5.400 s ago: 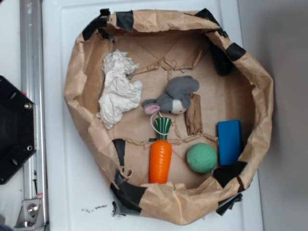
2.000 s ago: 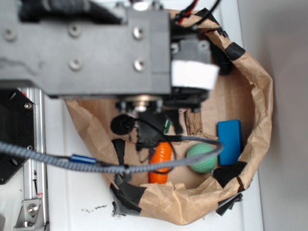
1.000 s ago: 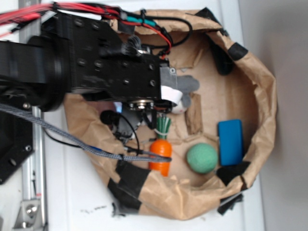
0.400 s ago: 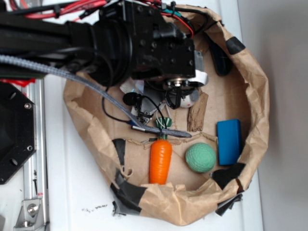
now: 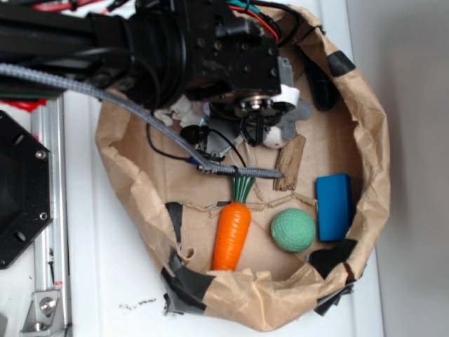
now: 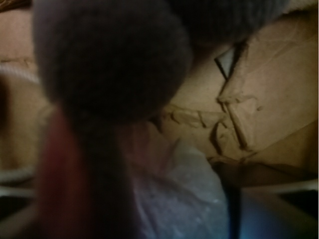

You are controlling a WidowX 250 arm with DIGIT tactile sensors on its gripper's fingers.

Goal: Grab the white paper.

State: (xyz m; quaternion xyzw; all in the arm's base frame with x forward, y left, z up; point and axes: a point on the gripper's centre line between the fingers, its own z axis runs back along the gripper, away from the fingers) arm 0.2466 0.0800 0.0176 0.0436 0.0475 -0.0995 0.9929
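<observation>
Pincer (image 5: 263,133) state unclear, white paper (image 5: 184,110) a crumpled scrap under black arm (image 5: 140,49)

Bag (image 5: 382,151): brown paper w/ black tape patches. Carrot (image 5: 232,235): orange, green-and-white striped top. Ball (image 5: 292,230): green. Block (image 5: 334,207): blue. Bunny (image 5: 286,125): grey w/ white face, mostly covered. Paper (image 5: 181,111): white, small bit showing. Arm (image 5: 175,49): black, red wires, grey braided cable. Wrist view: grey plush (image 6: 112,64), blurred; brown bag floor (image 6: 269,94).
</observation>
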